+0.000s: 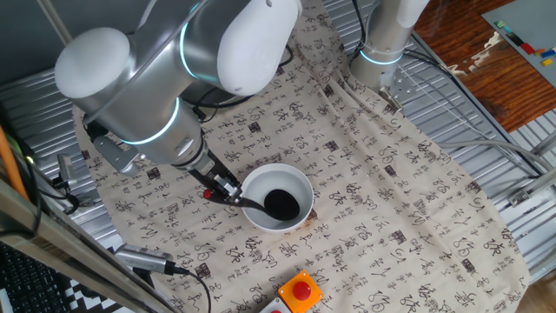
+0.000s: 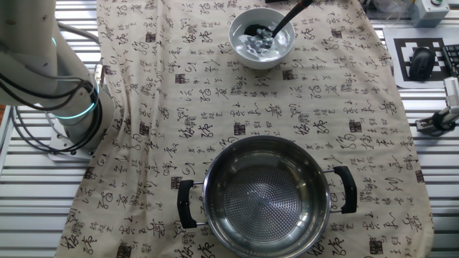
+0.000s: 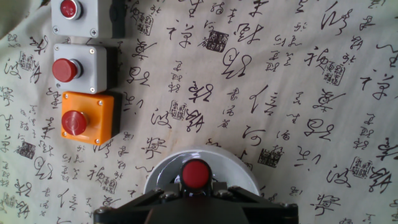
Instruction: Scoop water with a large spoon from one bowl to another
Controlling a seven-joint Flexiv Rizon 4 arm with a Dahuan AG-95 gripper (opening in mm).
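The black ladle's cup (image 1: pixel 280 204) sits down in the white bowl (image 1: pixel 300 183), which holds water. Its thin handle runs left over the rim to my gripper (image 1: pixel 222 193), which is shut on the red-tipped end. In the other fixed view the cup (image 2: pixel 258 36) lies in the white bowl (image 2: pixel 240 50) at the top and the handle (image 2: pixel 292 13) leaves the frame; the gripper is out of view there. The steel bowl with black handles (image 2: pixel 215 183) stands at the front. In the hand view the red tip (image 3: pixel 195 173) shows between my jaws over the white bowl's rim (image 3: pixel 155 174).
Button boxes lie on the patterned cloth: an orange one (image 3: pixel 87 117), a grey one (image 3: pixel 79 67) and another grey one (image 3: pixel 81 15), each with a red button. The orange box also shows near the front edge (image 1: pixel 301 290). A second arm's base (image 2: pixel 68 107) stands at the cloth's side.
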